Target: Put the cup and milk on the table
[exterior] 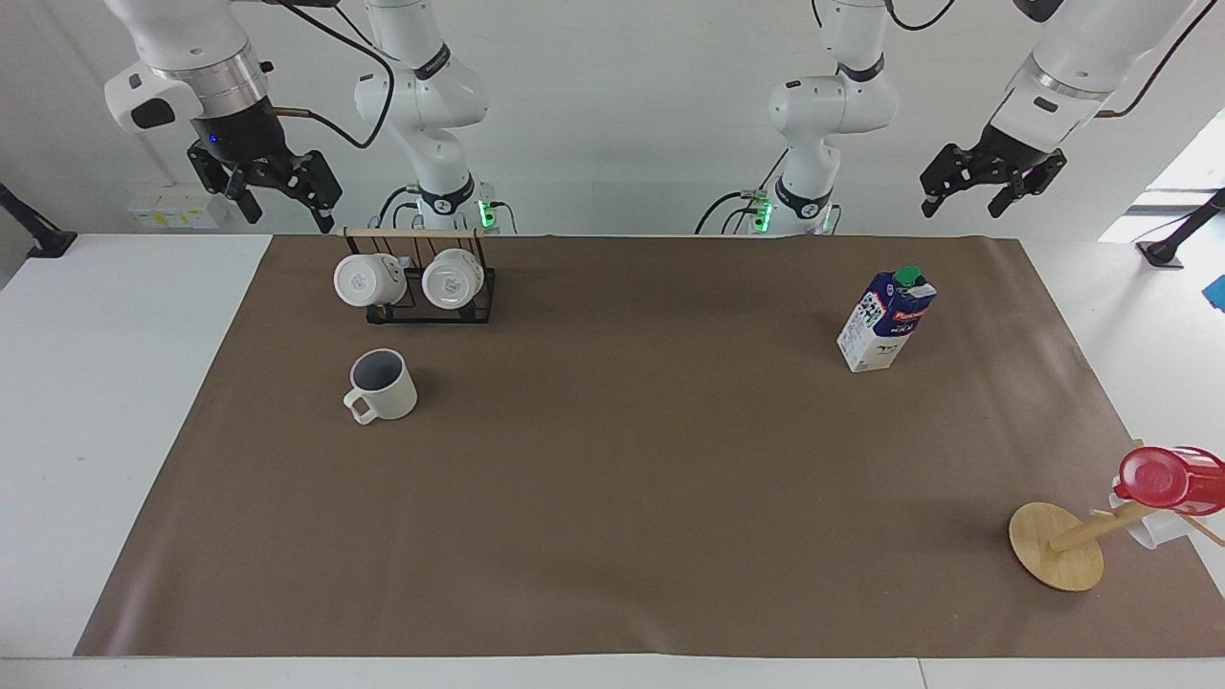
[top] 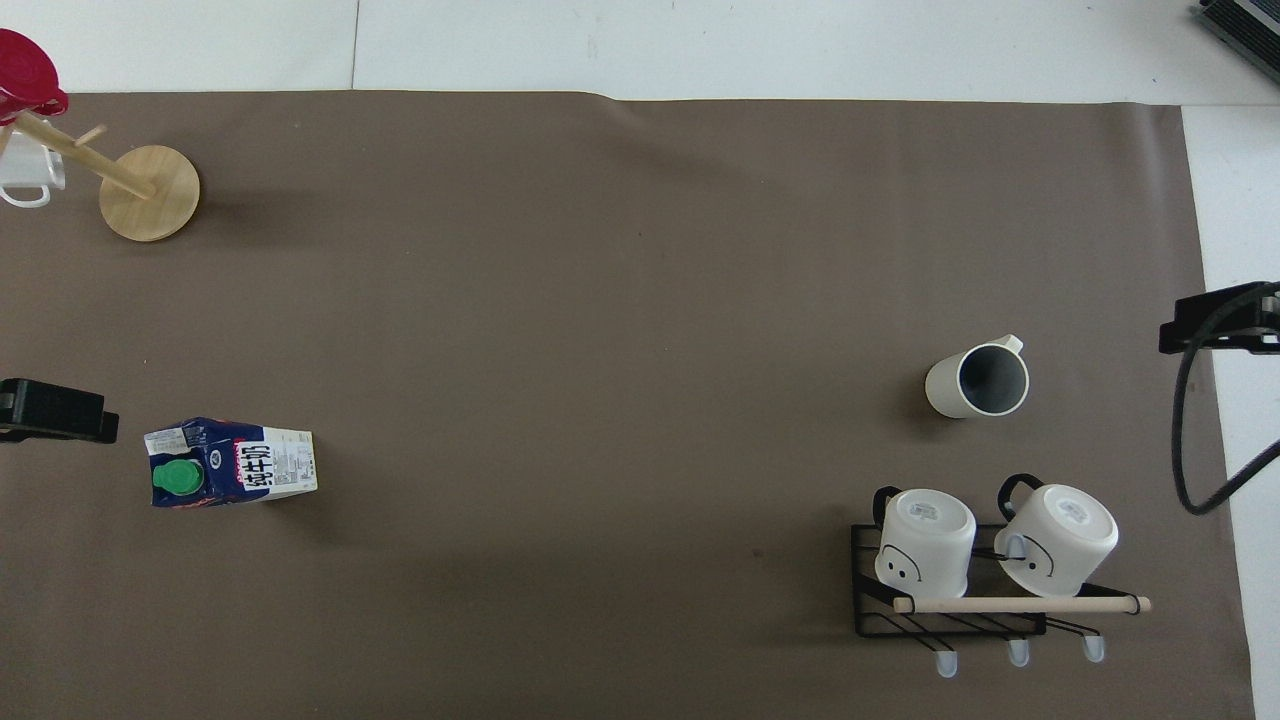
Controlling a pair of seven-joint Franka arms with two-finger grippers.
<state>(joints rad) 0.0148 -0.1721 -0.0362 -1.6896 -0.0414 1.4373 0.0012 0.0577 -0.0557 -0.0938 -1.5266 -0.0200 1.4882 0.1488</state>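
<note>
A white wall backs a large white table (exterior: 115, 402) covered across most of its width by a brown paper-like sheet (exterior: 612, 498). Both arms wait raised at the robots' edge of the table.

The right gripper (exterior: 278, 196) hangs in the air above the edge of the sheet at the right arm's end, its fingers spread apart and holding nothing. Just below it on the sheet stands a black wire rack with a wooden bar (exterior: 416, 277), with two white mugs (exterior: 368, 280) hanging on it, their round bottoms turned away from the robots. Farther from the robots than the rack, the cup (exterior: 383, 385) stands upright on the sheet, its greyish inside showing and its squarish handle pointing away from the robots.

The left gripper (exterior: 976, 187) hangs in the air above the sheet's corner at the left arm's end, fingers parted and empty. The milk (exterior: 885, 321) stands upright on the sheet below and a little inward of it, green cap on top, well apart from the cup.

Farther from the robots, at the left arm's end, a wooden mug tree with a round base (exterior: 1057, 545) carries a red plastic cup (exterior: 1168, 478).
</note>
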